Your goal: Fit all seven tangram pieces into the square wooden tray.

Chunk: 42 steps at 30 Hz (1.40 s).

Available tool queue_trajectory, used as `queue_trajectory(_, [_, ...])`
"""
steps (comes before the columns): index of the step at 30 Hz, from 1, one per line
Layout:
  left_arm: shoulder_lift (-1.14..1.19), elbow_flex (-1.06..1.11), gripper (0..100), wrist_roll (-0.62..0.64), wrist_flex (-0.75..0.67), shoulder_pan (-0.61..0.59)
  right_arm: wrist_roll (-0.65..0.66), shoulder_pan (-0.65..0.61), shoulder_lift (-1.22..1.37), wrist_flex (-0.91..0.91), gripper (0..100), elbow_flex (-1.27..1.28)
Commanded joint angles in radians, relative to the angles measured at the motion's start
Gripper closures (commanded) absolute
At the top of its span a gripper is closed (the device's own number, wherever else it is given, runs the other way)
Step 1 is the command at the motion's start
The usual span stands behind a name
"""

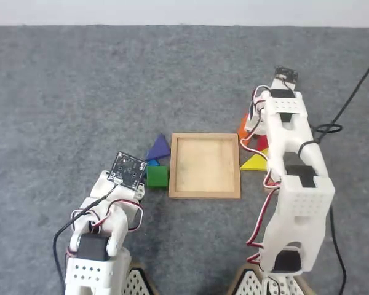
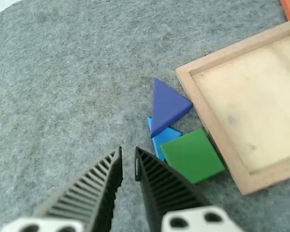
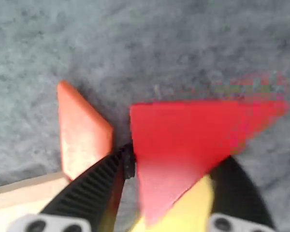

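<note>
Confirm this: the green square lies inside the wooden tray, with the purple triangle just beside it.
Wrong on one point: the green square lies outside the wooden tray, by its outer wall, with the purple triangle just beside it. The left wrist view shows this.

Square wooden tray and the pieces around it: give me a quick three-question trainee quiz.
1. True or false: the square wooden tray already holds a piece.
2. Which lies on the same side of the tray as the green square block? A purple triangle, B yellow triangle, C orange piece.
3. What colour piece lies between those two?
Key: 1 false; 2 A; 3 light blue piece.
</note>
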Motion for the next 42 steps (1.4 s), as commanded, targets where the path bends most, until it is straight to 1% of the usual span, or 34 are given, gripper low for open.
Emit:
queue_trajectory(1, [-0.014, -0.008, 95, 0.008, 0.006, -0.005, -0.012, 0.005, -0.013, -0.004, 91.1, -0.051])
queue_trajectory(8, [-0.014, -0.008, 95, 0.008, 0.006, -0.005, -0.008, 0.008, -0.015, -0.002, 91.8, -0.054])
queue_trajectory(15, [-0.014, -0.008, 95, 0.008, 0.006, -0.005, -0.008, 0.111, -0.094, 0.15, 91.9, -0.138])
queue_trajectory(20, [-0.014, -0.008, 95, 0.008, 0.006, -0.005, 0.002, 0.191, -0.137, 0.176, 91.6, -0.183])
queue_trajectory(23, [-0.014, -0.008, 95, 0.008, 0.006, -0.005, 0.089, 0.217, -0.136, 0.177, 91.6, -0.186])
queue_trajectory(25, [-0.014, -0.008, 95, 0.008, 0.006, -0.005, 0.15, 0.213, -0.136, 0.179, 91.4, -0.18])
queue_trajectory(29, [-0.014, -0.008, 95, 0.008, 0.006, -0.005, 0.336, 0.159, -0.143, 0.275, 91.1, -0.18])
queue_trajectory(31, [-0.014, -0.008, 95, 0.008, 0.006, -0.005, 0.42, 0.125, -0.145, 0.314, 87.4, -0.18])
queue_trajectory(34, [-0.014, -0.008, 95, 0.008, 0.006, -0.005, 0.516, 0.09, -0.142, 0.318, 76.9, -0.18])
queue_trajectory(36, [-0.014, -0.008, 95, 0.008, 0.006, -0.005, 0.546, 0.077, -0.137, 0.298, 71.1, -0.189])
queue_trajectory(38, [-0.014, -0.008, 95, 0.008, 0.006, -0.005, 0.548, 0.068, -0.134, 0.254, 67.5, -0.207])
queue_trajectory(42, [-0.014, -0.008, 95, 0.008, 0.006, -0.005, 0.549, 0.062, -0.131, 0.165, 66.9, -0.236])
